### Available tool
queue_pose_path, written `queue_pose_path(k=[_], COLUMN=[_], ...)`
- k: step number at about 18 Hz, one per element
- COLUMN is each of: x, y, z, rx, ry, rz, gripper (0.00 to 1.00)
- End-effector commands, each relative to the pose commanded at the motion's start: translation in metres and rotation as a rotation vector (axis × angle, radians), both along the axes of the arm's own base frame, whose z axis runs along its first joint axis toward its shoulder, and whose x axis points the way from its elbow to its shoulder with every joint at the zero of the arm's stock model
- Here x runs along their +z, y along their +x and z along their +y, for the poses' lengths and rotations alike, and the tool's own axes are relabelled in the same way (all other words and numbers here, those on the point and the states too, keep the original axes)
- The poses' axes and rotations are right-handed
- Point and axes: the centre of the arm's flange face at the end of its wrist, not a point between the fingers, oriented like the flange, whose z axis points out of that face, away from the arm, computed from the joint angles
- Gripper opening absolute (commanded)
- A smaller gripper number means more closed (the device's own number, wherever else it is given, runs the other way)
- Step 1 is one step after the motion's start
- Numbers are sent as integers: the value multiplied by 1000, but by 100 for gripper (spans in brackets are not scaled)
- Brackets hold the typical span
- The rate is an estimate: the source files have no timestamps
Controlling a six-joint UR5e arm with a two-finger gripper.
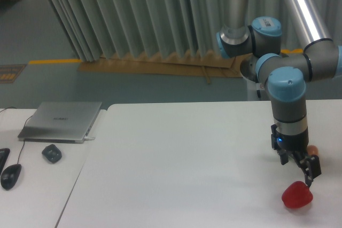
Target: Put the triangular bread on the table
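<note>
One grey-and-blue robot arm (287,100) reached down over the far right part of the large plain white table (176,158), its black two-finger gripper (299,168) hanging well above the tabletop. A glossy red pepper-shaped lump (297,195) lay on the table just near of the fingertips, close to them in the picture but seemingly not between them. The dark fingers were seen at an angle and partly overlapped, so I cannot tell whether they stood wide or narrow, and nothing could be made out between them.

No pale golden-orange triangular bread showed plainly anywhere. Only a small orange patch (313,149) peeked out from behind the gripper body on its right, resting on the table; too little of it was visible to say whether it was the bread or some other orange object.

To the left, well apart from the arm, a narrower white desk (37,196) carried a closed silver laptop (60,121), a small dark grey object (52,153) and a black mouse (10,175).

As a judgement, the step in hand was either the approach to a pick or the end of a release, and the picture does not settle which. If the orange patch was the bread and not yet grasped, the next move would call for shifting the gripper to the far right, clear of the red lump, with the fingers spread before descending.
</note>
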Motion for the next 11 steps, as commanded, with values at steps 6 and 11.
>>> queue_pose_path(k=[6, 11], x=[11, 33], y=[-5, -19], z=[-2, -25], rx=[3, 44], ry=[7, 24], rz=[16, 42], gripper=[100, 100])
